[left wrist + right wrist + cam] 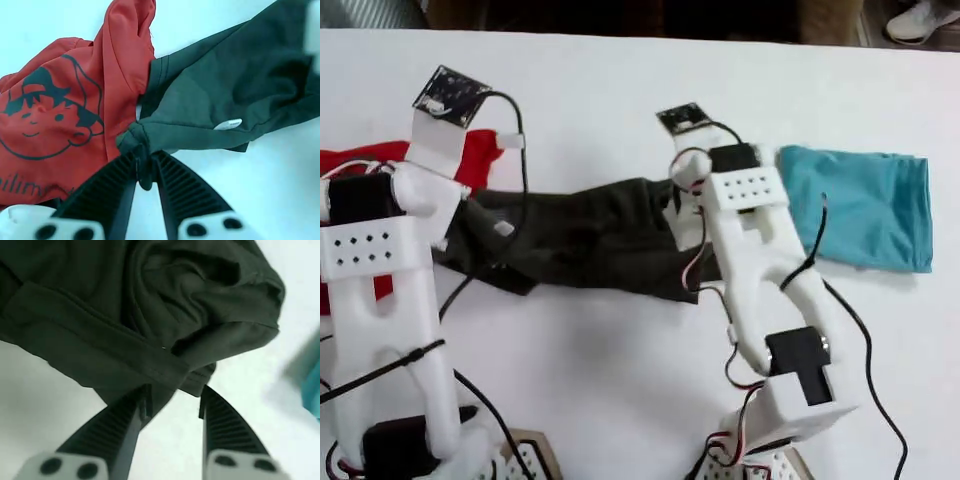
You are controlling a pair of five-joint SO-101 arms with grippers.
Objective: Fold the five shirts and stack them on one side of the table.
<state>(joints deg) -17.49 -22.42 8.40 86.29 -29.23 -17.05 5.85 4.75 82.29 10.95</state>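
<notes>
Red shirt [480, 152], soft knit w/ cartoon-face print, lies crumpled at left edge of white table [620, 90], partly under L arm. L gripper [145, 161]: ribbed black jaws pressed together, pinching a bunched corner of black shirt [580, 238]. That shirt sags in a wrinkled band btwn both arms, touching the red one. R gripper [172, 396]: jaws spread, stitched hem hanging btwn them. Teal shirt [860, 205], a folded rectangle, lies flat at right.

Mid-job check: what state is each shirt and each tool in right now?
black shirt, unfolded, crumpled into a long strip.
red shirt, unfolded, crumpled, beside the black one.
teal shirt, flat, looks folded, lying apart.
left tool, shut on a bunched bit of the black shirt.
right tool, open, the black shirt's hem at its tips.
</notes>
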